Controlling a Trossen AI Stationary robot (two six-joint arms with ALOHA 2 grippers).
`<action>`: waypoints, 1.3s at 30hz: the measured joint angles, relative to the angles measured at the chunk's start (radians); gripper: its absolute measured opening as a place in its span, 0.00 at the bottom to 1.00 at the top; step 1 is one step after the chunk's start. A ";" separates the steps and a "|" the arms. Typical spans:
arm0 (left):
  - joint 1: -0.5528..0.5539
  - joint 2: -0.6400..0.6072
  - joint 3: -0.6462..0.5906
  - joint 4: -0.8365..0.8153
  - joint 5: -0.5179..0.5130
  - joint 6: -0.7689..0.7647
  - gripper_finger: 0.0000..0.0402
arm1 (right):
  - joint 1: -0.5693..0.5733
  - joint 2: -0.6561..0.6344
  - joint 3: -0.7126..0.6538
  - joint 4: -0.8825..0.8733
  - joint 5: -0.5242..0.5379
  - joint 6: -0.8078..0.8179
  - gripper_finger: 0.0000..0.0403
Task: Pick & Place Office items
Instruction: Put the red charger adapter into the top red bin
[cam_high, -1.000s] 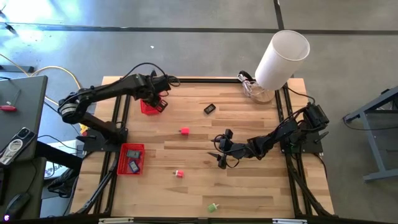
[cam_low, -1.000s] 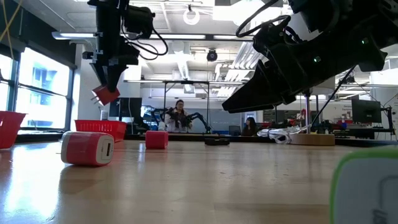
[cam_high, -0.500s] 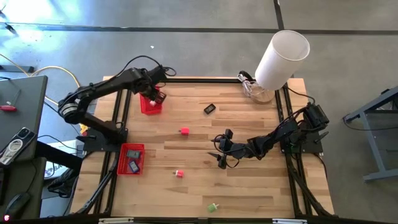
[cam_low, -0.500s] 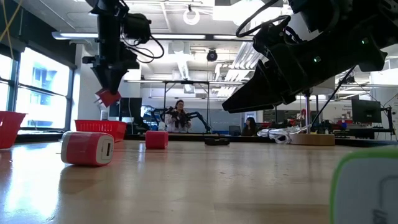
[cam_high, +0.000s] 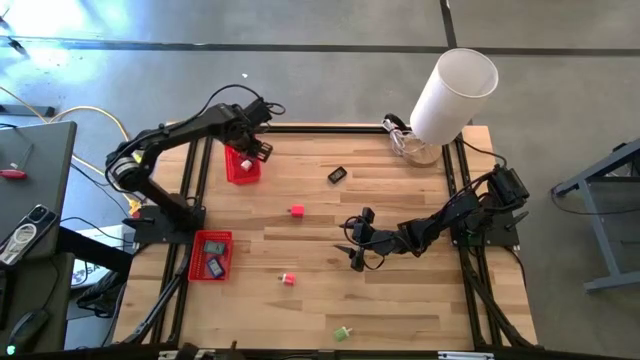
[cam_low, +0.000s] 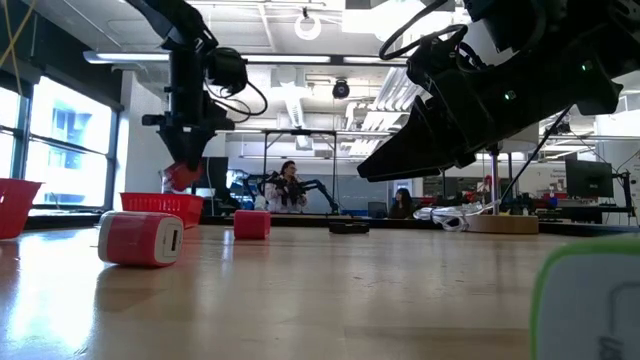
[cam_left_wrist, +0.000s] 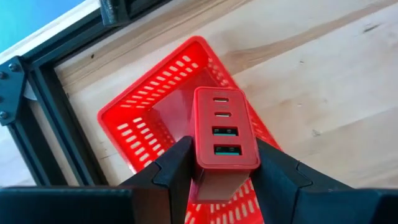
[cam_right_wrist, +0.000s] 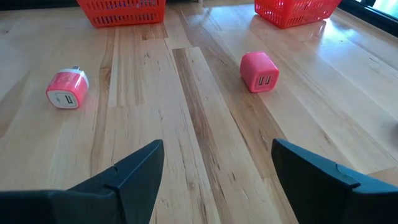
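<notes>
Office items lay scattered over the table (cam_high: 400, 300), and one of them, a red charger (cam_left_wrist: 221, 134) with four ports, sat clamped between the fingers of the left gripper (cam_high: 250, 150). That gripper hung over the far red basket (cam_high: 240, 168) at the table's back left; in the left wrist view the basket's mesh floor showed directly under the block. In the low view the charger (cam_low: 178, 176) hung just above the basket's rim (cam_low: 160, 205), not yet inside.

The step in hand looked like the drop. To do it well, the arm would need to lower until the block sat below the rim, keep it centred over the floor rather than over a wall, and only then part the fingers. The basket seemed light, so a graze on its wall could shove or tip it. Released from too high, the hard block might bounce out.

The right gripper (cam_high: 357, 240) waited low over the middle of the table, fingers spread wide and holding nothing. Ahead of it lay a pink cube (cam_right_wrist: 259, 71) and a pink plug (cam_right_wrist: 66, 89). A black piece (cam_high: 337, 175) rested near the back, a green one (cam_high: 343, 333) near the front edge. The near basket (cam_high: 192, 258) already held dark items.
</notes>
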 joint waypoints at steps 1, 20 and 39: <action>0.007 0.003 0.000 0.000 0.000 0.005 0.34 | 0.000 0.000 0.000 0.000 0.000 0.000 0.71; 0.087 0.002 0.000 0.004 0.012 0.028 0.34 | 0.000 0.000 0.000 -0.001 0.000 0.000 0.71; 0.087 0.002 0.000 0.004 0.015 0.019 0.34 | 0.000 0.000 0.000 -0.001 -0.045 0.000 0.71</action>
